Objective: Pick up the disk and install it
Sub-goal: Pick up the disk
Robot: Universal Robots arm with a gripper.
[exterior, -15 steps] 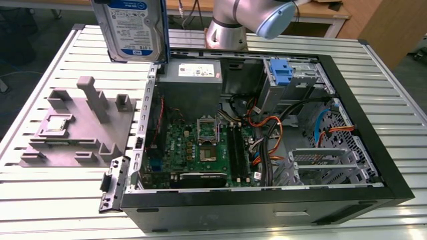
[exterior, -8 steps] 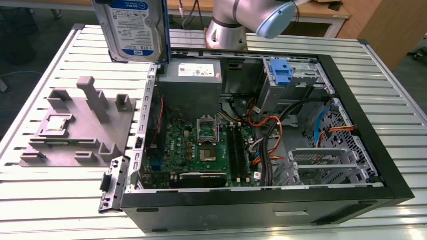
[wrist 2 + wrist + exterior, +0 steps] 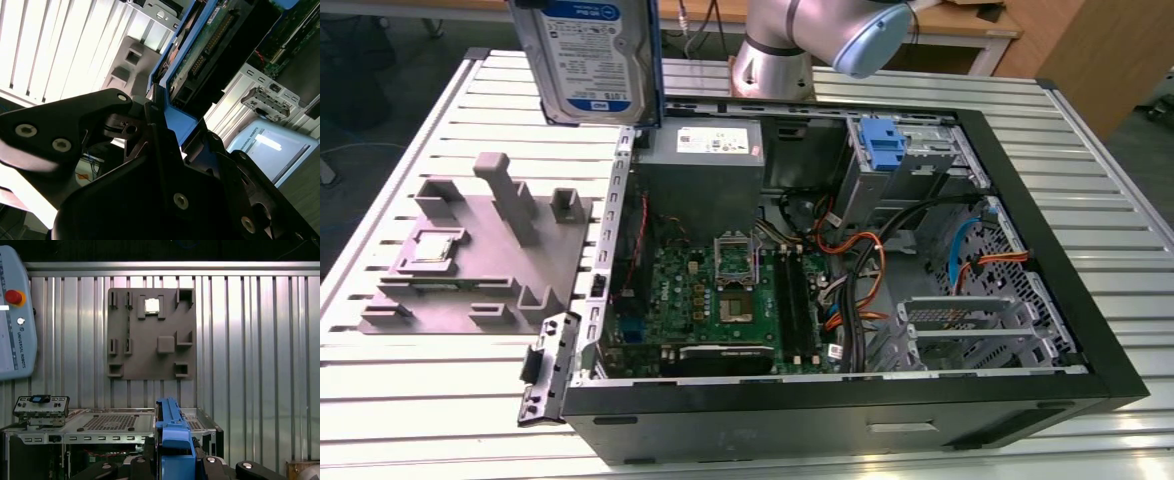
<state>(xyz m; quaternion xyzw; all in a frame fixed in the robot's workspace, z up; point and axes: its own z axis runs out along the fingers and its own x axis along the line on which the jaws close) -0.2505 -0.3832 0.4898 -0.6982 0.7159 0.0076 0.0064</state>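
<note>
While carrying the disk [image 3: 587, 55] this high, hold the clamp firm and travel slow. Judged mid-carry, nothing seated in the case yet.

Claw: gripper [image 3: 167, 122] shut hard on the disk, pinching across a blue side rail [image 3: 172, 437]. Same clamp seen edge-on in the first wrist view. No slack visible at the rail, though contact partly hidden by the black linkage.

Position: disk raised well clear of the slatted table [image 3: 440, 400]. In the exterior view, at 11 o'clock from the open computer case [image 3: 827, 425], just outside its wall. Arm [image 3: 807, 40] at 12 o'clock behind the case.

Attitude: standing on end, long axis vertical. Blue-and-white label face toward the exterior camera, circuit-board face toward the second wrist camera. Connector end at the claw, so judged to point up.

Surroundings: grey fixture [image 3: 480, 250] at 9 o'clock of the case, processor chip [image 3: 434, 245] resting on it, well apart from the disk. Inside the case, bare blue bracket [image 3: 881, 140] at 1 o'clock, metal drive cage [image 3: 974, 330] at 4 o'clock, orange cables [image 3: 867, 260] between them.

Handling: avoid any twist about the rail, since a one-edge pinch could let the drive swing. Mind the case wall edge and the loose cables. Possible snags: rail tips, connector end.
</note>
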